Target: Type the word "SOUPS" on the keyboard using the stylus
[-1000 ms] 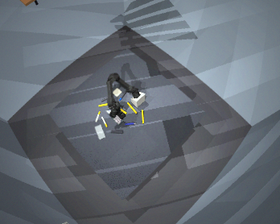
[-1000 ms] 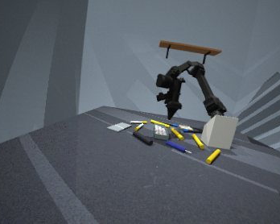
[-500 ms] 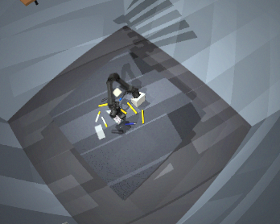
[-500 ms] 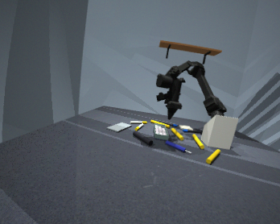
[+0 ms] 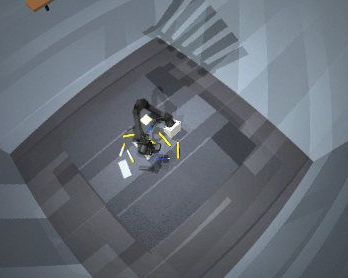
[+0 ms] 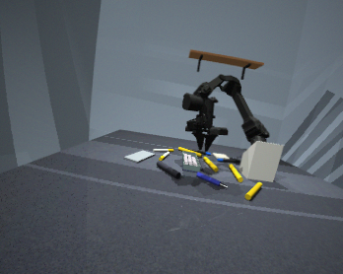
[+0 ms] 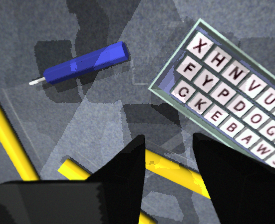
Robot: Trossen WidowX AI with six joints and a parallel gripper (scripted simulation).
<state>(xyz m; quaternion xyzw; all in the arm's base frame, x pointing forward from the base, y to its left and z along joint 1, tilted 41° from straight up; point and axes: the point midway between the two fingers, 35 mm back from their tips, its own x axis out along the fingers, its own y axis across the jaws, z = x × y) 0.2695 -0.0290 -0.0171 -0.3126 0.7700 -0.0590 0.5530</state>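
The stylus [image 5: 161, 159] [image 6: 208, 178] [image 7: 88, 62], blue with a thin pale tip, lies flat on the desk. In the wrist view it is at the upper left, its tip pointing left, apart from the keyboard. The keyboard [image 6: 190, 161] [image 7: 206, 81] is a small pale-green tray with white lettered keys, cut off at the right of the wrist view; S shows near its lower right edge. In the top view the arm mostly hides it. My gripper [image 6: 203, 148] [image 7: 168, 140] is partly open and empty, pointing down above the desk, near the keyboard's lettered-row edge with C, K and E.
Several yellow cylinders lie around the keyboard, one [image 6: 211, 164] [image 7: 175, 172] close beside it. A black cylinder [image 6: 169, 170] lies near the stylus. A white block [image 5: 172, 129] [image 6: 262, 162] stands by the arm's base. A pale flat pad [image 5: 124, 169] [image 6: 139, 156] lies beyond the keyboard.
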